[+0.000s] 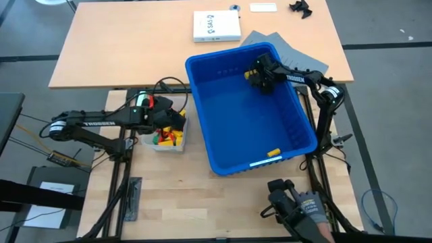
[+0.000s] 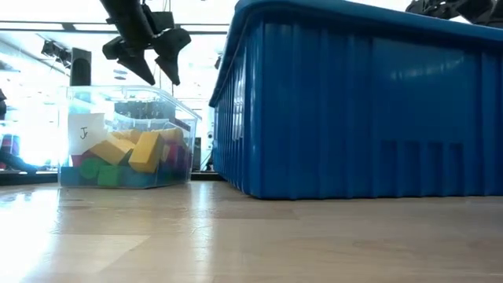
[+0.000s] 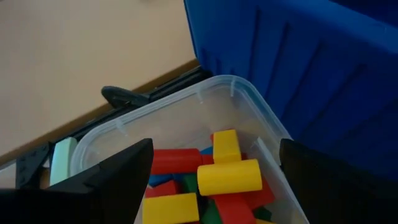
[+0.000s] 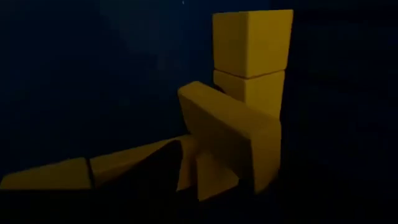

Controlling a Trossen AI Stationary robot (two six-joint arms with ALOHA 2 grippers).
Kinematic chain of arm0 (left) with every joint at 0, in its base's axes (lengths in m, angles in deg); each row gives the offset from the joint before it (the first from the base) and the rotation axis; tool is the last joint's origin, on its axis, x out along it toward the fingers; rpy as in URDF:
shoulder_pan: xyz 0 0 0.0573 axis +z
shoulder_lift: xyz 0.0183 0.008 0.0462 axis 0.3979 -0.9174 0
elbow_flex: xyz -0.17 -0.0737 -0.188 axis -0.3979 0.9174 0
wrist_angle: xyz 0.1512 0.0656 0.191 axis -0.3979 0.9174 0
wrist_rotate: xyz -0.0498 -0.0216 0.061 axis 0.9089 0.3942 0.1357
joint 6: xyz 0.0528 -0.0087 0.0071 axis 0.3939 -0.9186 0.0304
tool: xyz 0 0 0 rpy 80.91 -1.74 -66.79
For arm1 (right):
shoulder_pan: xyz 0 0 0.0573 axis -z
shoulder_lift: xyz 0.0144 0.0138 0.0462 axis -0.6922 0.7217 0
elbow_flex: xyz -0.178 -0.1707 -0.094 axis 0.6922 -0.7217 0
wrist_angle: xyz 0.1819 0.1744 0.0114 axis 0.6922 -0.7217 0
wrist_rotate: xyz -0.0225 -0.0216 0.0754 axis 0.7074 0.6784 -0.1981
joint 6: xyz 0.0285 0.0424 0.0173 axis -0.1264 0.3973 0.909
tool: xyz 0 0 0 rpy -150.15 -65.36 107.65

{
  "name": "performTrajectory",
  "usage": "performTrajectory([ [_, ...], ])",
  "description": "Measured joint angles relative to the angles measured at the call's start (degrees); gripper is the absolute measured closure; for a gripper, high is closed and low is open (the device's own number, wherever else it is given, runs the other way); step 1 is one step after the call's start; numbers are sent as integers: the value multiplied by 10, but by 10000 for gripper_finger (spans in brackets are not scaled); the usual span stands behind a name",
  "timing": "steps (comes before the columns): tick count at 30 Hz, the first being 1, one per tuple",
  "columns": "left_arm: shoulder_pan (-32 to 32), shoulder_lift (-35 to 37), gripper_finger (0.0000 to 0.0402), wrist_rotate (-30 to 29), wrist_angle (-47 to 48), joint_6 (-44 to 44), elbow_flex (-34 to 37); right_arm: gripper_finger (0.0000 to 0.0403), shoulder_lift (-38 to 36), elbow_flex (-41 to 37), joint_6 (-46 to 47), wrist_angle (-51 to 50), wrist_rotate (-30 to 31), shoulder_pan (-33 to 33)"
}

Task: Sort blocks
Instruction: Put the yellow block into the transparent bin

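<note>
Over the small clear plastic tub (image 3: pixel 249 118) of red, yellow, blue and green toy blocks (image 3: pixel 229 177), the left gripper (image 2: pixel 151 56) hangs with fingers wide, holding nothing. Farther back, inside the large blue plastic bin (image 1: pixel 223 145), the right gripper (image 1: pixel 260 79) reaches down over yellow blocks (image 4: pixel 249 93); its grip cannot be told.

One blue bin (image 1: pixel 223 145), one clear tub (image 1: pixel 177 143)
</note>
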Motion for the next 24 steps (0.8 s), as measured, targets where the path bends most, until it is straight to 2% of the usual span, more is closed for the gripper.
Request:
performTrajectory([
  [4,0,0,44,0,-1,7,0,208,5,0,-7,0,-2,-6],
  [13,0,-1,44,1,3,-1,0,386,-7,-2,10,-35,-32,-13],
  [19,0,-1,44,18,-7,2,0,399,-71,-2,90,-91,-69,-36],
  [24,-12,-1,44,37,-39,23,0,401,-166,-2,172,-137,-142,-64],
])
